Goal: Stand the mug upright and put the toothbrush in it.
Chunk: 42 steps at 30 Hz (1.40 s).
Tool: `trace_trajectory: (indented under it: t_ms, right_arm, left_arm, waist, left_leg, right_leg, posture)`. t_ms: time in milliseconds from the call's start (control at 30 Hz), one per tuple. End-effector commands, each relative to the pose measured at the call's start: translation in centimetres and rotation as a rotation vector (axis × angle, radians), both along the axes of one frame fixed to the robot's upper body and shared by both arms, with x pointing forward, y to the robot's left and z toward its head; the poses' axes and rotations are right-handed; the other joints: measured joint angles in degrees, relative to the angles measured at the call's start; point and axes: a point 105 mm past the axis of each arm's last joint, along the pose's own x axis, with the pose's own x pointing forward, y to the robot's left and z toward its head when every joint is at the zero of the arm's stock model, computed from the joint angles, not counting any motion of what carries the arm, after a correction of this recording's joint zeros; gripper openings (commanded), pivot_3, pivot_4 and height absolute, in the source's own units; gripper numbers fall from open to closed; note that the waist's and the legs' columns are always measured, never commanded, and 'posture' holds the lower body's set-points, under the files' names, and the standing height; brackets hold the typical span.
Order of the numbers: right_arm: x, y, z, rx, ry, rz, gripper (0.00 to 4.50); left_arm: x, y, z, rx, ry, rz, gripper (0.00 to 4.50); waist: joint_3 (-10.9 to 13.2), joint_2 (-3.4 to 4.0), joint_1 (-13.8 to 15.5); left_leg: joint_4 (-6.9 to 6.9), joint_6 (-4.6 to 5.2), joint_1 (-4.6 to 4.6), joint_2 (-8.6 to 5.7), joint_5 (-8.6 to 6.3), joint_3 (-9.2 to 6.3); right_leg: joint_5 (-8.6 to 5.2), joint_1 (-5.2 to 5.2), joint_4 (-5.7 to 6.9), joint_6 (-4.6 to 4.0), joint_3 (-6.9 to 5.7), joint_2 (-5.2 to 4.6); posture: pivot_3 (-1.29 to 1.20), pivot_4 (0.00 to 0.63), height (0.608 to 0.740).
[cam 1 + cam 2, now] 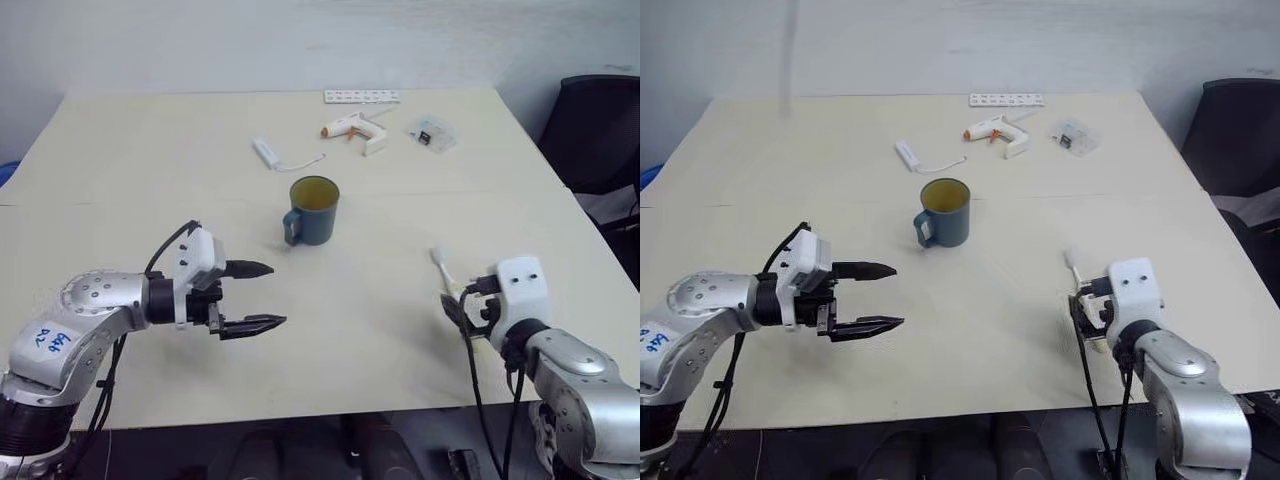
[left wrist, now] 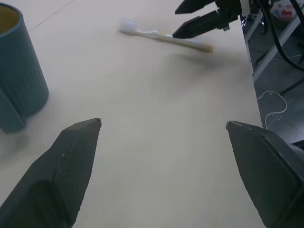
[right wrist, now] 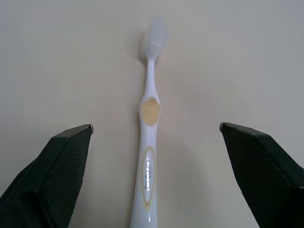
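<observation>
Table (image 1: pixel 150 150) middle bare around upright mug (image 1: pixel 314 211); toothbrush (image 3: pixel 149 142) near right edge; both tools agape, empty.

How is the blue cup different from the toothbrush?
The dark teal-blue ribbed mug stands upright; the slim white and pale yellow toothbrush lies flat. The mug is wide and hollow; the toothbrush is thin and long. Both rest on the cream table, unheld.
</observation>
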Motion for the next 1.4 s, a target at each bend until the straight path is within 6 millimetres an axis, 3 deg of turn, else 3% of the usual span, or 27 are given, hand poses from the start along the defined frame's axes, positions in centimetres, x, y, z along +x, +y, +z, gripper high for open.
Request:
trace_trajectory:
  t_ms: [33, 100, 200, 567, 767, 900, 1067, 1133, 1267, 1400]
  right_arm:
    - [0.2, 0.1, -0.7, 0.087, 0.03, 0.021, 4.47]
    - [0.6, 0.0, -0.9, 0.094, 0.039, 0.027, 4.47]
    - [1.2, -0.2, -1.6, 0.103, 0.068, 0.048, 3.83]
    - [2.4, -0.7, -2.5, 0.078, 0.082, 0.079, 0.17]
    - [4.9, 0.0, 1.9, 0.118, -0.156, 0.093, 0.2]
    - [7.8, 4.4, 8.1, 0.255, -0.425, 0.242, 0.2]
    - [10.4, 11.2, 13.3, 0.435, -0.602, 0.428, 0.2]
    - [11.0, 13.1, 14.2, 0.475, -0.629, 0.464, 0.2]
    - [12.9, 19.0, 15.4, 0.565, -0.687, 0.541, 0.2]
    - [14.2, 20.9, 15.2, 0.582, -0.719, 0.531, 0.2]
  left_arm:
    - [0.5, -0.2, 0.6, -0.004, -0.048, -0.007, 4.5]
    - [0.6, -0.2, 0.8, -0.008, -0.055, -0.006, 4.5]
    - [0.7, -0.2, 0.8, -0.008, -0.061, -0.005, 4.5]
    - [0.5, 0.2, 1.1, -0.017, -0.08, 0.029, 4.5]
    - [0.4, 0.8, 1.2, -0.021, -0.08, 0.07, 4.5]
    - [0.7, 2.1, 2.2, -0.066, -0.091, 0.162, 4.5]
    - [1.3, 3.9, 4.5, -0.16, -0.123, 0.29, 4.5]
    - [1.4, 4.3, 5.0, -0.176, -0.127, 0.317, 4.5]
    - [1.2, 4.9, 5.7, -0.167, -0.15, 0.362, 4.5]
    - [0.7, 5.0, 5.9, -0.157, -0.154, 0.373, 4.5]
  waist:
    - [0.0, 0.0, -0.11]
    - [0.0, 0.0, -0.02]
    - [-0.01, -0.01, -0.06]
    - [-0.14, -0.23, -0.15]
    - [-0.1, -0.17, -0.19]
    - [0.02, 0.02, -0.66]
    - [0.02, 0.04, -0.64]
    - [0.03, 0.05, -0.68]
    - [0.03, 0.05, -0.91]
    - [0.03, 0.05, -1.55]
  left_leg:
    - [0.0, 0.0, 0.0, 0.02, 0.0, 0.0]
    - [0.0, 0.0, 0.01, 0.02, 0.0, 0.0]
    - [0.01, 0.0, 0.0, 0.02, 0.0, 0.0]
    - [0.01, 0.0, 0.07, 0.04, 0.0, 0.01]
    - [0.02, 0.0, 0.06, 0.04, 0.0, 0.03]
    - [0.01, 0.0, 0.07, 0.08, 0.0, 0.0]
    - [-0.01, 0.0, 0.01, 0.14, 0.0, -0.06]
    - [-0.02, 0.0, -0.01, 0.15, 0.0, -0.09]
    - [-0.02, -0.02, -0.06, 0.13, 0.0, -0.19]
    - [-0.03, -0.03, -0.06, 0.08, 0.0, -0.22]
  right_leg:
    - [0.0, 0.0, 0.01, 0.0, 0.01, 0.03]
    - [0.0, 0.0, 0.02, 0.0, 0.01, 0.03]
    - [0.01, 0.01, 0.01, 0.01, 0.02, 0.03]
    - [0.01, 0.06, 0.02, 0.02, 0.05, 0.06]
    - [0.02, 0.05, 0.04, 0.03, 0.07, 0.06]
    - [0.03, -0.03, 0.12, 0.04, 0.18, 0.09]
    - [0.0, -0.05, 0.12, 0.0, -0.03, 0.09]
    - [0.0, -0.07, 0.12, 0.0, -0.03, 0.04]
    - [0.04, -0.12, 0.3, 0.05, -0.05, -0.15]
    - [0.05, -0.13, 0.3, 0.08, -0.13, -0.51]
  posture:
    - [0.0, 0.15, 0.74]
    - [0.0, 0.15, 0.74]
    - [0.0, 0.15, 0.74]
    - [0.0, 0.15, 0.74]
    - [0.0, 0.15, 0.74]
    - [0.0, 0.15, 0.74]
    - [0.0, 0.15, 0.74]
    - [0.0, 0.15, 0.74]
    - [0.0, 0.15, 0.74]
    - [0.0, 0.15, 0.74]
